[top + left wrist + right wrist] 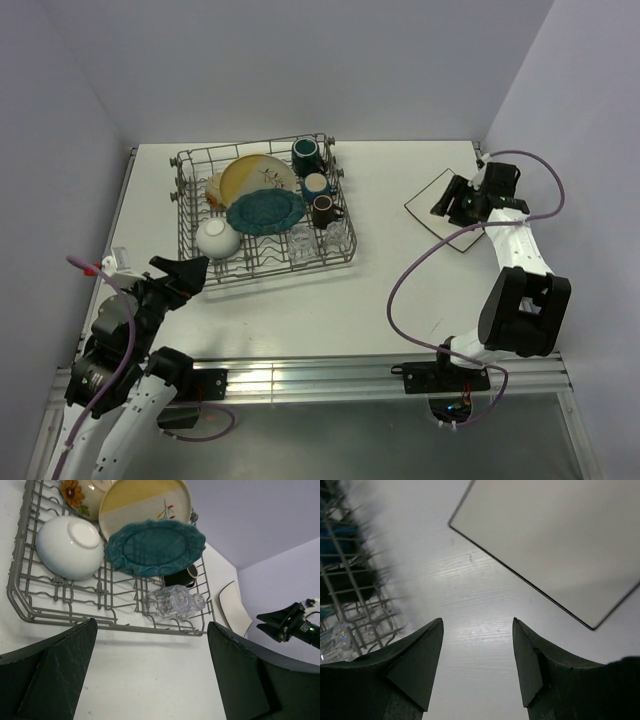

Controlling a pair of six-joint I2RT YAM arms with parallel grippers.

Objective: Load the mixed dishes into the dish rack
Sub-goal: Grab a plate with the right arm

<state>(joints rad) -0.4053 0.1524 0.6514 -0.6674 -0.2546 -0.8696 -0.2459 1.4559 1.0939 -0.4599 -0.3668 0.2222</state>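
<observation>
The grey wire dish rack (pixel 188 225) stands at the table's middle left. It holds a teal scalloped plate (pixel 265 211), a yellow-cream plate (pixel 258 177), a white bowl (pixel 217 238), three mugs (pixel 316 185) and clear glasses (pixel 318 238). A white square plate (pixel 455 235) with a thin dark rim lies flat on the table at the right. My right gripper (pixel 445 200) hovers open over that plate's left part, nothing between its fingers; in the right wrist view the plate (pixel 555 545) lies beyond the gripper (pixel 477 625). My left gripper (pixel 190 270) stands open by the rack's near left corner, empty (pixel 152 625).
A flower-patterned bowl (pixel 80 492) leans at the rack's back left. Walls close the table at the back and on both sides. The right arm's purple cable (pixel 410 270) loops above the table between rack and arm base.
</observation>
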